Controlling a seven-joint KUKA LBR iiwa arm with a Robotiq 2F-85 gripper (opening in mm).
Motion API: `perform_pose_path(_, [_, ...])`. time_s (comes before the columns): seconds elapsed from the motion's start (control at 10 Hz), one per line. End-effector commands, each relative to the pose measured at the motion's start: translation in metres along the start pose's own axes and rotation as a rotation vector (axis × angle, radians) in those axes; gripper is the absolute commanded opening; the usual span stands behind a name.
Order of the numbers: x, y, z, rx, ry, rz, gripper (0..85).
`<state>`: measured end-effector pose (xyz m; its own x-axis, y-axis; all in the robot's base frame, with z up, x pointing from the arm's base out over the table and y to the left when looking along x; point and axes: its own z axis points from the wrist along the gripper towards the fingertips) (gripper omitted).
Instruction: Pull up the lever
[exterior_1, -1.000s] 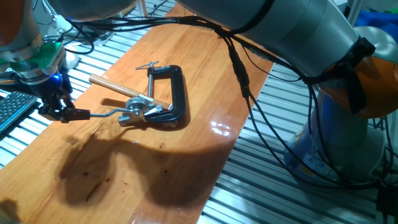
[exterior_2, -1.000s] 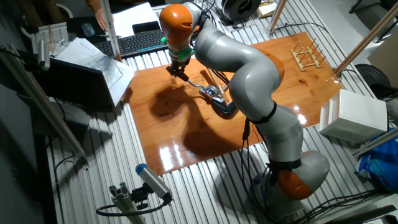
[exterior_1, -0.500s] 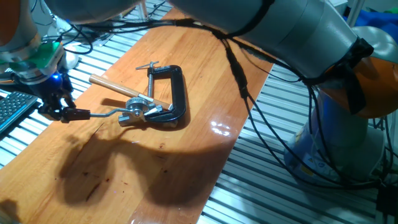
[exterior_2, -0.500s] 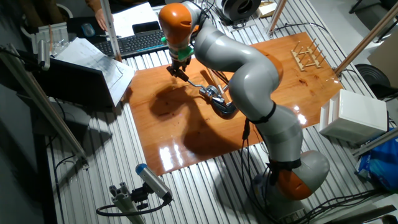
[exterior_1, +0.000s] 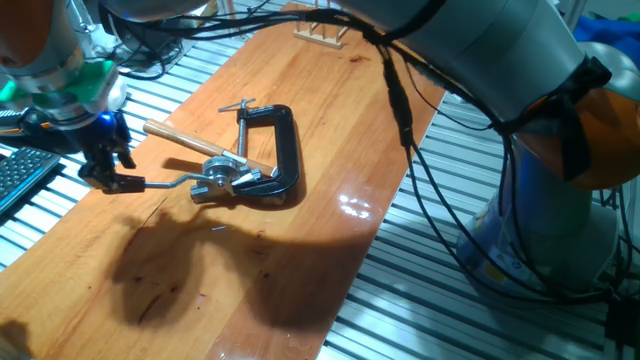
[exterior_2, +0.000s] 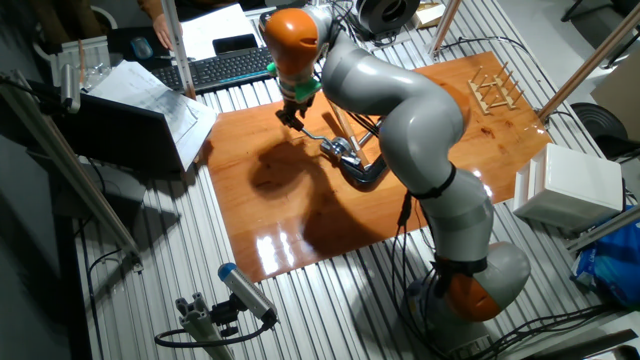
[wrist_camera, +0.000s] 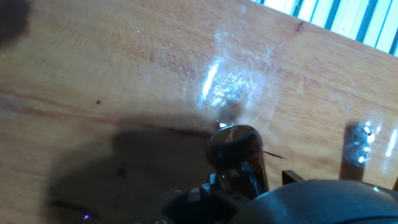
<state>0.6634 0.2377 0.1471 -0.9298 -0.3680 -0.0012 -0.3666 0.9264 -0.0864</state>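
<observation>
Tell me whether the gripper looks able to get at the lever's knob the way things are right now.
Probably yes. The gripper already sits at the knob end of the lever, with nothing between them; the clamp and hammer lie beyond the hub. Whether the fingers are actually closed on the knob is unclear.

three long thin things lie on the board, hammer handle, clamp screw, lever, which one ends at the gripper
The lever: its knobbed end sits at the gripper, while the hammer handle and clamp screw lie apart from it.
</observation>
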Motion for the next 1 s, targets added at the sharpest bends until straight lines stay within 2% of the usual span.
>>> perform_pose_path(0.0, [0.001, 0.0, 0.006, 0.01, -0.011, -0.006, 34.0])
perform_pose_path(0.4, [0.002, -0.002, 0.009, -0.001, -0.027, -0.023, 34.0])
perform_pose_path(0.5, [0.002, -0.001, 0.009, -0.02, -0.024, -0.001, 34.0])
perform_pose_path(0.6, [0.0, 0.0, 0.01, -0.025, -0.038, 0.002, 51.0])
perform_pose_path(0.9, [-0.01, -0.003, 0.018, -0.044, -0.071, -0.035, 51.0])
